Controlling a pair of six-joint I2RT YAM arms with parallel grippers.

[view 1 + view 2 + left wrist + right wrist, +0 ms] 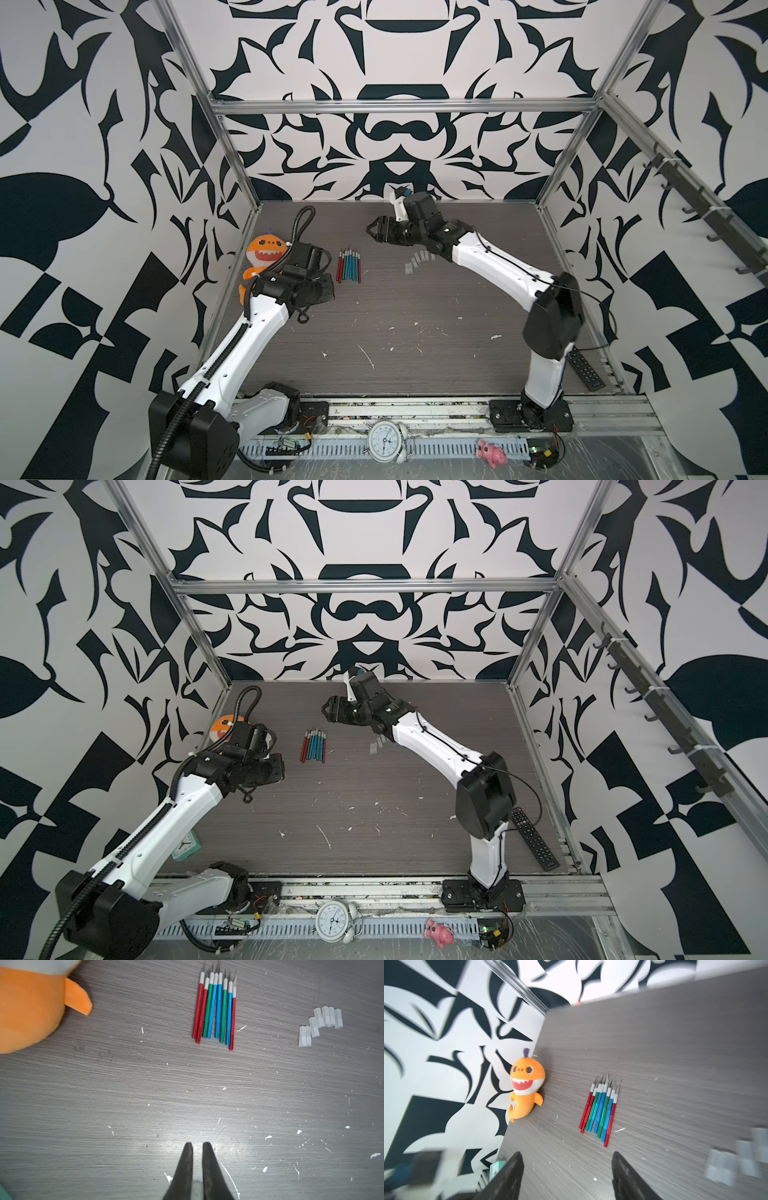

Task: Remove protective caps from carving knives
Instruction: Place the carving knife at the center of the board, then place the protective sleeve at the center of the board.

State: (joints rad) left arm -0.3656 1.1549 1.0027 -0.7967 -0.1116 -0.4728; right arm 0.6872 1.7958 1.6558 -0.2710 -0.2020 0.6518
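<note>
Several carving knives with red, green and blue handles lie side by side on the grey table, their blades bare and pointing to the back wall; they show too in the left wrist view and the right wrist view. Right of them, several translucent protective caps lie loose in a small cluster, apart from the knives. My left gripper is shut on a translucent cap, above bare table in front of the knives. My right gripper hangs open and empty behind the caps, its fingers toward the knives.
An orange plush shark leans at the left wall beside my left arm. A black remote control lies at the front right. A teal clock stands front left. White flecks dot the table. An alarm clock sits beyond the front rail.
</note>
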